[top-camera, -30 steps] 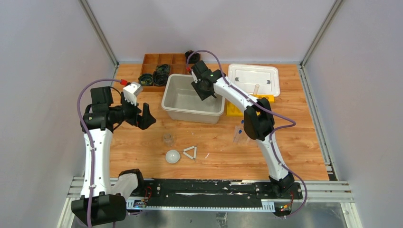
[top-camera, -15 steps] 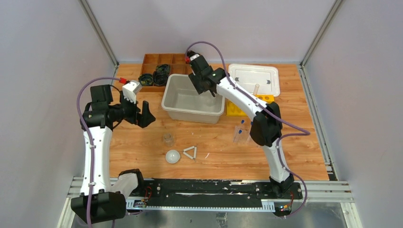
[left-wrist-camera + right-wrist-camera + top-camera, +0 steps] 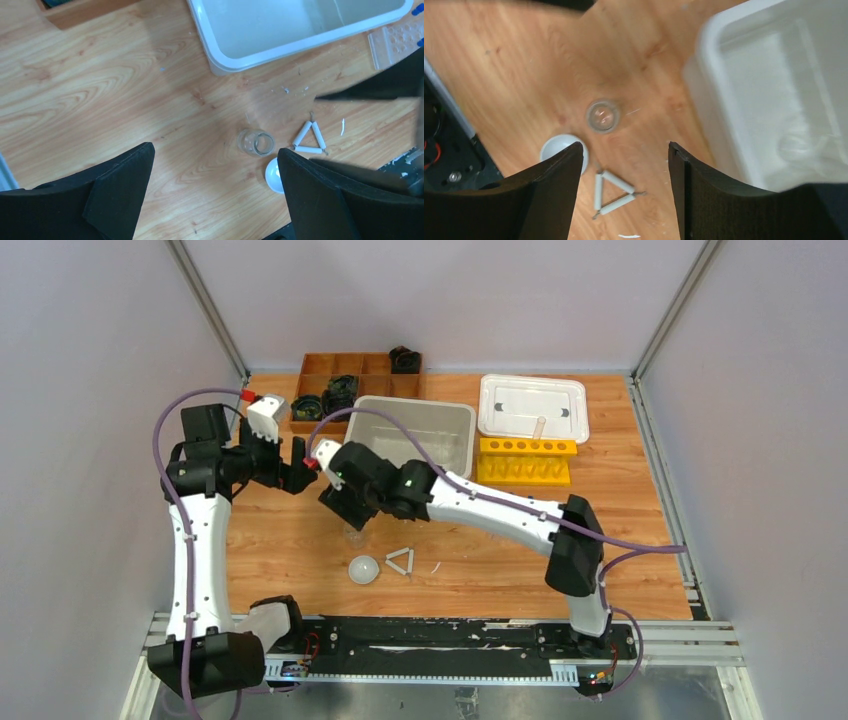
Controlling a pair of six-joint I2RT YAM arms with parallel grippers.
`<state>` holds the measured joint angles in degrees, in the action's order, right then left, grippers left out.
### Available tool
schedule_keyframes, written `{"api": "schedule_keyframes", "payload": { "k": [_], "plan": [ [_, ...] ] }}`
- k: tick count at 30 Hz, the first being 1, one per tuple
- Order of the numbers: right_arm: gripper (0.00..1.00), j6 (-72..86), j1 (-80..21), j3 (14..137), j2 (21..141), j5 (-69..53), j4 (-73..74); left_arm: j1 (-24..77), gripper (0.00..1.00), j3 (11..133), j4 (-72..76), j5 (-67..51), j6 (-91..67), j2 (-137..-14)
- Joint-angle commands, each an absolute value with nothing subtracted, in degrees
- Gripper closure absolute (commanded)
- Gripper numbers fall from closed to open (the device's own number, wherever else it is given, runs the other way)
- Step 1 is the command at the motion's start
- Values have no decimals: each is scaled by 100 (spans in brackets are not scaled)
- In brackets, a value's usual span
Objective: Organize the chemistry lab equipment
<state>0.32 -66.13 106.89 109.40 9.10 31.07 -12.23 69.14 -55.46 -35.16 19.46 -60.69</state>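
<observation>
While the bin (image 3: 412, 401), the tray (image 3: 322, 363) with its coils (image 3: 324, 401), the lid (image 3: 530, 379) and the yellow rack (image 3: 525, 462) crowd the back of the table (image 3: 650, 530), the front is mostly bare wood, widest at the right between the yellow rack and the rail (image 3: 430, 635). The beaker (image 3: 352, 534) stands upright in front of the bin, apart from it. The dome (image 3: 363, 569) and the triangle (image 3: 401, 561) lie side by side nearer the rail, and none of the three touch. The clear rack (image 3: 395, 44) shows only in the left wrist view, just beside the bin's corner. The right arm stretches low from its base toward the left, its forearm crossing in front of the bin. The right gripper (image 3: 345, 508) is tilted, high over the table near the beaker, its jaws spread with nothing between them. The left arm stands tall at the left side, and the left gripper (image 3: 287, 468) hangs over bare wood left of the bin, jaws wide apart and empty. Half a second ago the right gripper was over the bin's far rim. It has since swung forward and left to the beaker, uncovering the yellow rack and hiding the clear rack from the top camera. The left gripper has drawn back a little toward the tray. The beaker, dome and triangle lie where they did.
</observation>
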Motion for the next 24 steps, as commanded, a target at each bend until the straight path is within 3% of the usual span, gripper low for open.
{"api": "schedule_keyframes", "payload": {
  "k": [1,10,24],
  "plan": [
    [33,269,-6774,10445,11243,169,3053,-1316,0,7307,-5493,-3436,1835,-6170],
    [38,357,-6796,10457,11737,-262,2997,-1517,0,7056,-5564,-3504,2004,-6041],
    [56,222,-6780,10715,12148,-218,2997,-1696,0,7005,-5695,-3291,2162,-6223]
  ]
}}
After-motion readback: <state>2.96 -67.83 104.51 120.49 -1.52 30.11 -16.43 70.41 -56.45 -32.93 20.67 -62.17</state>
